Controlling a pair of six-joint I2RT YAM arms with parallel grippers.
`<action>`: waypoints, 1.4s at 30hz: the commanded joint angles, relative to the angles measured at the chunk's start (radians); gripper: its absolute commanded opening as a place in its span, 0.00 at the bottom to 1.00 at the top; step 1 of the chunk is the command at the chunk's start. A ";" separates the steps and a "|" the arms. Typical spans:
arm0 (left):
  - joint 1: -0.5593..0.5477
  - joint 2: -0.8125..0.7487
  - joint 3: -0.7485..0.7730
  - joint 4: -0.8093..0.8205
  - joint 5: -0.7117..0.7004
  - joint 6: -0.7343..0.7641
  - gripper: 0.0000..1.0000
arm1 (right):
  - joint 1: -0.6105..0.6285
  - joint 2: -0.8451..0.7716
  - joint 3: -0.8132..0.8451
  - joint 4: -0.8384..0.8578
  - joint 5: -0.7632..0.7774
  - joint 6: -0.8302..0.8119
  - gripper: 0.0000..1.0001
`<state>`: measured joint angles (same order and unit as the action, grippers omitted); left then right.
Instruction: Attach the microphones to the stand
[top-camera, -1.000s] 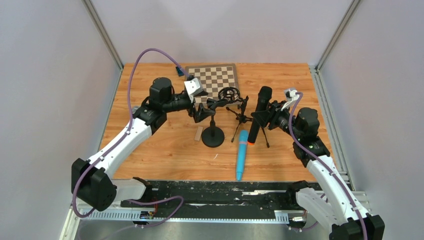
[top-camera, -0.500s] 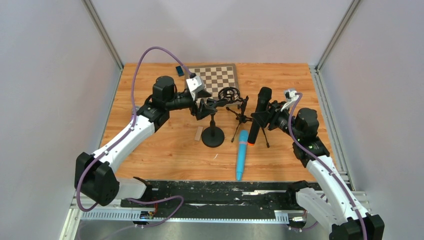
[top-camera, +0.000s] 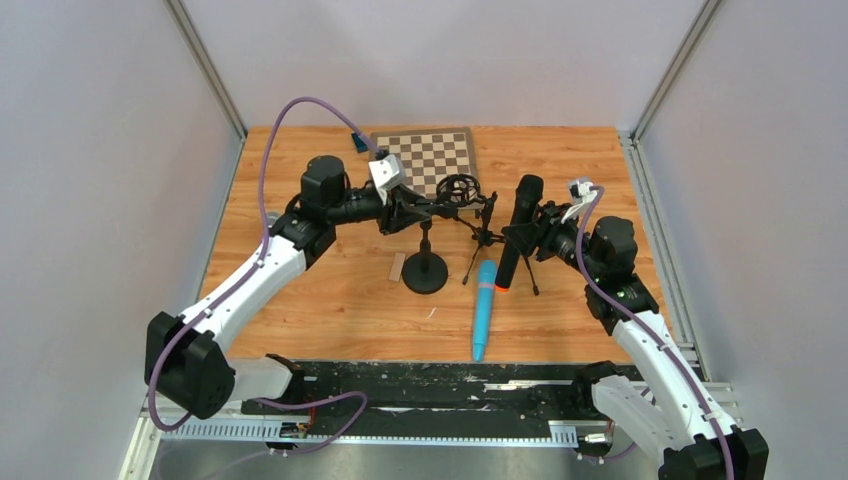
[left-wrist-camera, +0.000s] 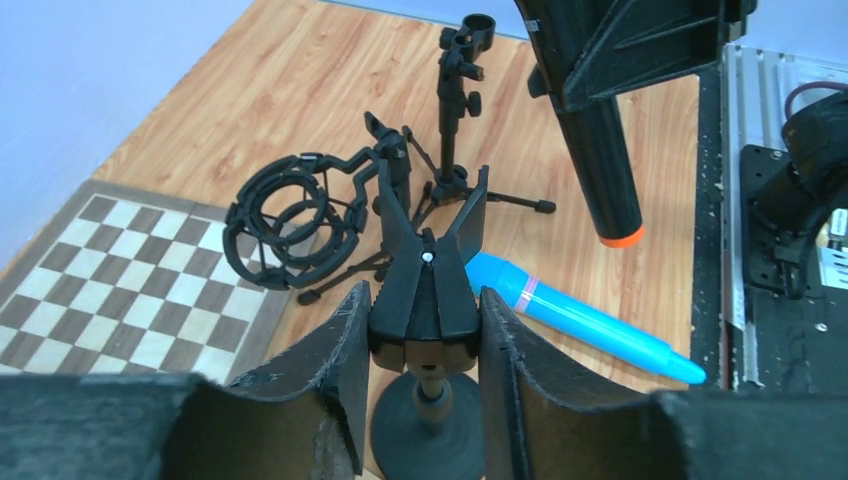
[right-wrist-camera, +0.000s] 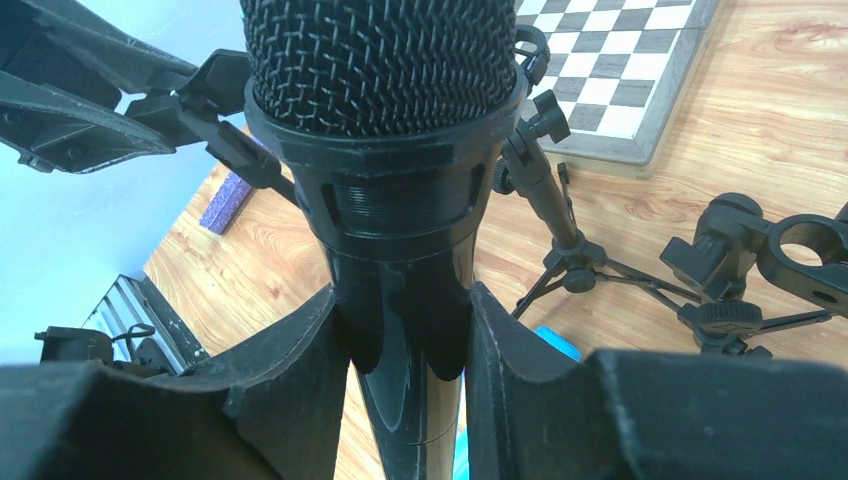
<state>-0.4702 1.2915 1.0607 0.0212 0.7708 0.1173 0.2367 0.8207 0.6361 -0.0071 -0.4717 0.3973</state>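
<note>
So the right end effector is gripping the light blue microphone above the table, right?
No. The right end effector grips the black microphone above the table, as the right wrist view shows; the light blue microphone lies flat on it.

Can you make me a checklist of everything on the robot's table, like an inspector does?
Surface: wooden table, no spills seen.
Job's things: black microphone held grille-up; light blue microphone lying flat; round-base stand, tripod stand, shock mount.
Clutter: chessboard, small wooden block, small dark blue block.
Grippers: left gripper squeezing the round-base stand's spring clip; right gripper shut on the black microphone.
Cables: purple cable arches high over the table.
Surroundings: grey walls; metal frame rails along the table's edges.
</note>
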 joint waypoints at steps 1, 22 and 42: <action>0.004 -0.067 -0.033 0.079 0.038 0.018 0.34 | -0.004 -0.005 0.013 0.072 0.001 0.008 0.00; 0.005 -0.159 -0.127 0.227 0.188 -0.067 0.23 | -0.005 0.007 0.068 0.084 -0.025 0.004 0.00; 0.004 -0.125 -0.132 0.165 0.188 -0.041 0.00 | 0.002 0.042 0.154 0.312 -0.144 -0.006 0.00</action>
<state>-0.4694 1.1885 0.9108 0.1596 0.9569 0.0593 0.2367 0.8589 0.7208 0.1715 -0.5701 0.3885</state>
